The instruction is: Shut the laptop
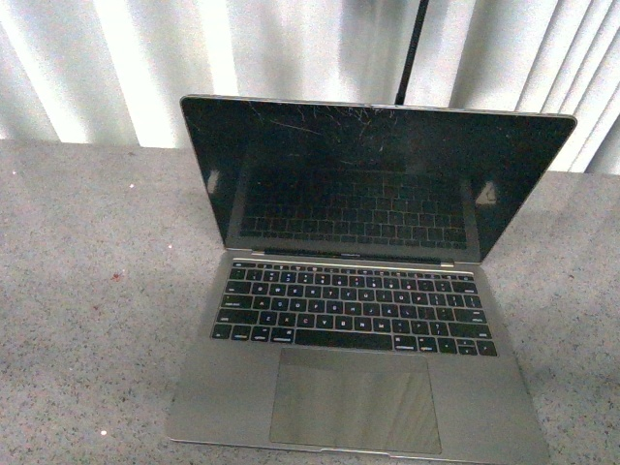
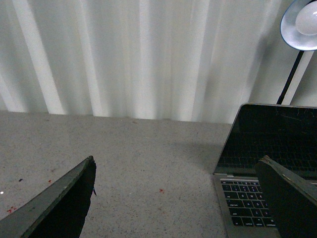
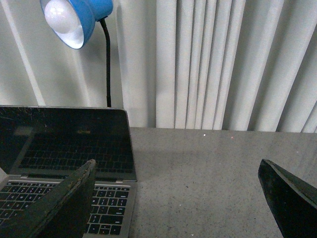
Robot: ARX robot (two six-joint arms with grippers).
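Observation:
The laptop (image 1: 354,329) stands open on the grey speckled table, silver-grey with black keys, a large trackpad and a scratched black screen (image 1: 368,179) tilted forward. Neither arm shows in the front view. In the left wrist view my left gripper (image 2: 178,198) is open and empty over bare table beside the laptop (image 2: 257,163). In the right wrist view my right gripper (image 3: 178,198) is open and empty over bare table beside the laptop (image 3: 64,148). One finger of each gripper overlaps the keyboard in its view. The lid's logo is hidden.
The grey speckled table (image 1: 87,291) runs to a white corrugated wall (image 1: 116,58). A blue lamp (image 3: 77,17) on a black stalk stands behind the laptop; its stalk (image 1: 415,48) shows in the front view. Small red specks (image 1: 116,276) dot the table.

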